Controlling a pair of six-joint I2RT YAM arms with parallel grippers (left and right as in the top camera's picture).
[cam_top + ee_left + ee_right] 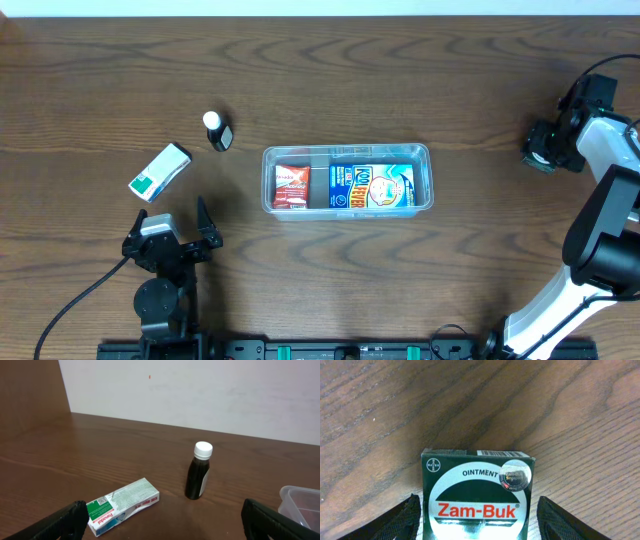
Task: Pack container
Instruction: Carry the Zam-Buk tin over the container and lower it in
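While the container [347, 152] lies near the middle of the brown wooden table [330, 70], several small things sit loose around it. To the left of the container, a little beyond its far corner, a small dark bottle [216, 131] with a white cap stands upright. Farther left of the container a green and white carton [160, 171] lies flat and skewed, apart from the bottle.

Left of the container, on its near side, the left claw [170, 225] has its jaws spread wide with nothing between them. Its own camera looks between the fingers at the carton, the bottle and one corner of the container; nothing stands between the claw and them.

Well to the right of the container, near the table's edge, the right claw [479, 502] points down over a dark green box [477, 495] of ointment with a white ring and red lettering on its top. Its jaws stand apart, one on each side of the box and close to it, with a thin strip of table showing on each side. From overhead the claw hides part of this box.

The container is a clear plastic tub, rectangular with rounded corners and a raised rim. A red packet [292, 187] lies at its left end, and a blue box [372, 186] with a cartoon face fills the rest.
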